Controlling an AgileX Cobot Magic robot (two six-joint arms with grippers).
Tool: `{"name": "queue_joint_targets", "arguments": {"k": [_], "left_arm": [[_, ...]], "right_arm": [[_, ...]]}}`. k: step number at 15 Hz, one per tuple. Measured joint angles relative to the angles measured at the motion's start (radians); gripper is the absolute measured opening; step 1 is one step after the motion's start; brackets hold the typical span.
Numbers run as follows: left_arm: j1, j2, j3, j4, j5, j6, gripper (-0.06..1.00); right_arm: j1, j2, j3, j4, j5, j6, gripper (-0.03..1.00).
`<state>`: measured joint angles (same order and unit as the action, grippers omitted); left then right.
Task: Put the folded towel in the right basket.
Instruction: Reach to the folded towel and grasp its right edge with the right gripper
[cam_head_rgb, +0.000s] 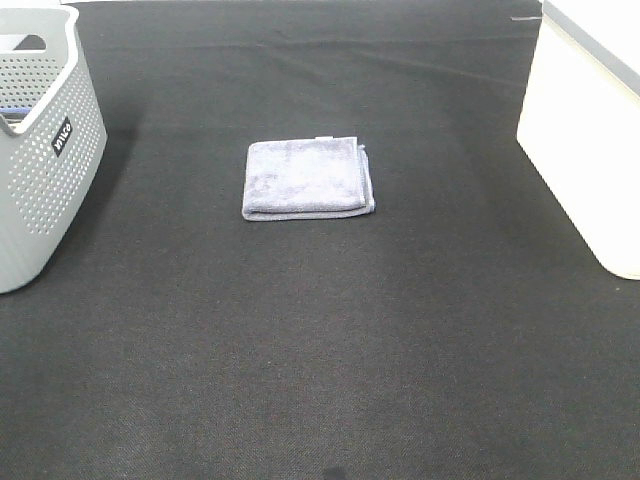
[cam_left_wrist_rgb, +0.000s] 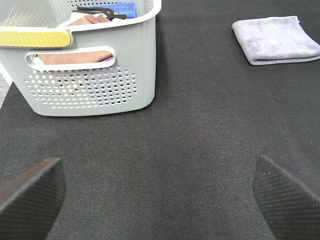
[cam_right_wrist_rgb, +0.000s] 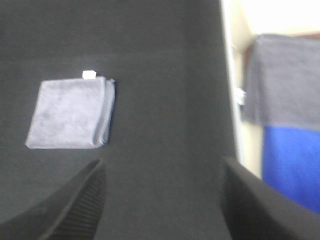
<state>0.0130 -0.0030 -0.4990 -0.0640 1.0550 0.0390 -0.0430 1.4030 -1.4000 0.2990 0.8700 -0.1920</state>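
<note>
The folded grey-lilac towel (cam_head_rgb: 308, 179) lies flat on the black mat in the middle of the table. It also shows in the left wrist view (cam_left_wrist_rgb: 275, 39) and the right wrist view (cam_right_wrist_rgb: 70, 112). The right basket (cam_head_rgb: 585, 140) is white and stands at the right edge; the right wrist view shows its rim (cam_right_wrist_rgb: 231, 100), with grey and blue cloths inside. My left gripper (cam_left_wrist_rgb: 157, 170) is open and empty, well short of the towel. My right gripper (cam_right_wrist_rgb: 162, 167) is open and empty, above the mat between towel and basket. Neither gripper shows in the exterior view.
A grey perforated basket (cam_head_rgb: 40, 170) stands at the left edge; in the left wrist view (cam_left_wrist_rgb: 90, 80) it holds brown and blue cloths. The black mat (cam_head_rgb: 320, 350) covers the whole table.
</note>
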Motion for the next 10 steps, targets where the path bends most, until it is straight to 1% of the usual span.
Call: {"name": "queue_joint_targets", "arguments": {"k": [2, 3, 8, 10], "left_arm": [[0.000, 0.000, 0.000, 0.000, 0.000, 0.000, 0.97], [0.000, 0.000, 0.000, 0.000, 0.000, 0.000, 0.97], [0.000, 0.000, 0.000, 0.000, 0.000, 0.000, 0.97], [0.000, 0.000, 0.000, 0.000, 0.000, 0.000, 0.97]], "right_arm": [[0.000, 0.126, -0.165, 0.042, 0.080, -0.007, 0.64], [0.013, 0.191, -0.238, 0.046, 0.113, -0.009, 0.64], [0.174, 0.498, -0.545, 0.033, 0.198, -0.017, 0.65], [0.201, 0.631, -0.655, 0.043, 0.263, -0.011, 0.65]]}}
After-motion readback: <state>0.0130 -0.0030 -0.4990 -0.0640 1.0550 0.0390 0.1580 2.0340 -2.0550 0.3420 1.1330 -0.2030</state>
